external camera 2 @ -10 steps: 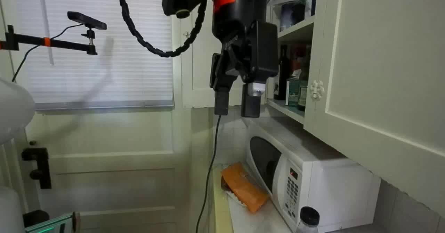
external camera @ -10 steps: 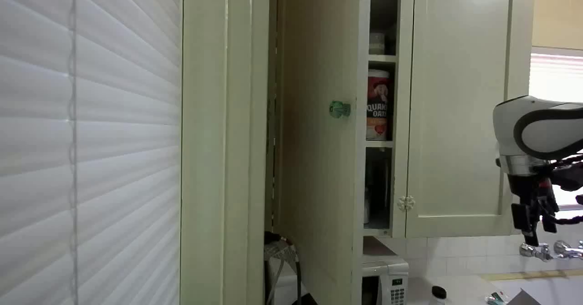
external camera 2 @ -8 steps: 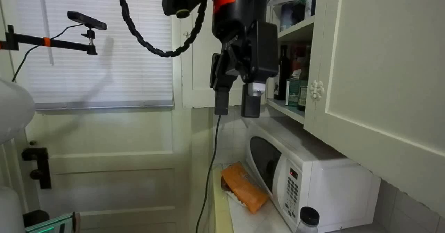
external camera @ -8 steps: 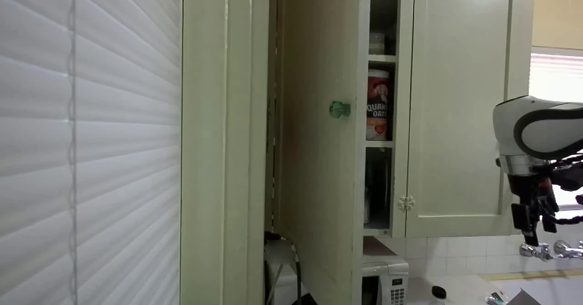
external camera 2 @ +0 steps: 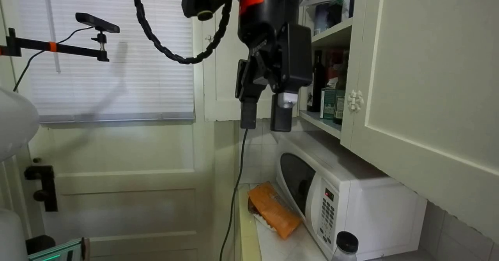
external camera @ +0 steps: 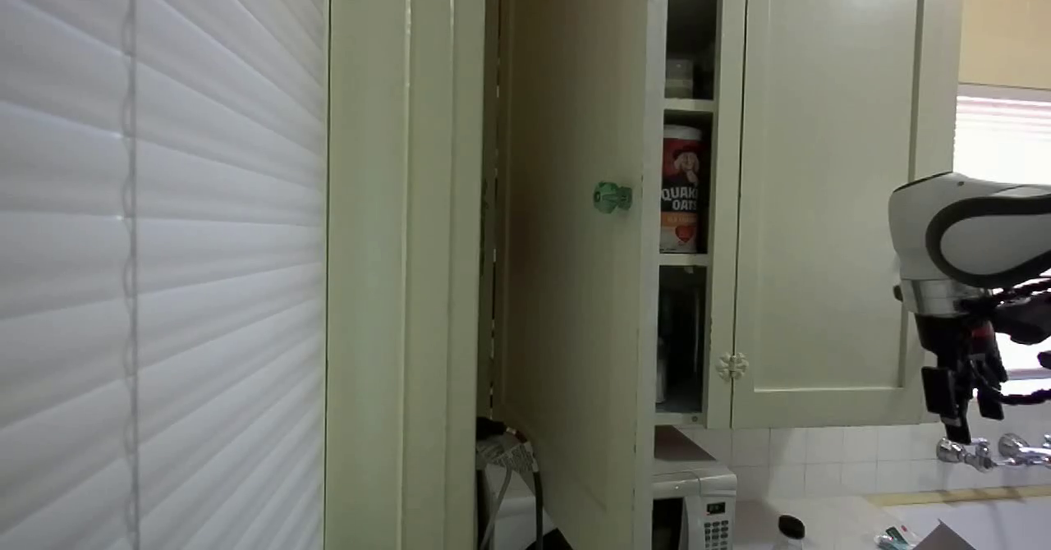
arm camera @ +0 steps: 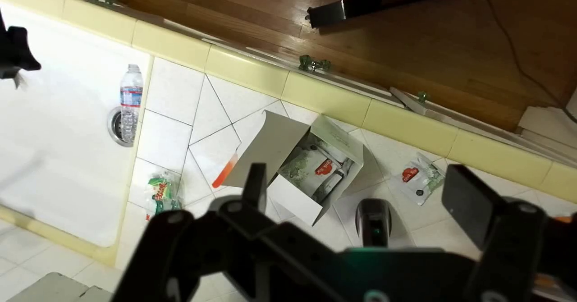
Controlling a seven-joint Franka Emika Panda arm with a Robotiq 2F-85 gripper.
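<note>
My gripper (arm camera: 363, 194) is open and empty, pointing down, high above the tiled counter. It also hangs in both exterior views (external camera 2: 265, 126) (external camera: 975, 420). Between its fingers, far below in the wrist view, stands a dark-capped bottle (arm camera: 373, 218), also in both exterior views (external camera 2: 347, 242) (external camera: 791, 527). An open white box (arm camera: 295, 200) with several printed packets (arm camera: 306, 169) inside lies beside it, flaps spread. A loose packet (arm camera: 419, 179) lies on the tiles toward the right finger. A green-and-red plastic wrapper (arm camera: 161, 194) lies left of the box. The gripper touches nothing.
A white sink (arm camera: 58, 157) holds a clear plastic bottle (arm camera: 130, 99) by its drain. A white microwave (external camera 2: 386, 214) and an orange bag (external camera 2: 275, 210) sit on the counter. Wall cabinets hang above; one cabinet door (external camera: 575, 304) stands open, showing an oats canister (external camera: 681, 189) on a shelf.
</note>
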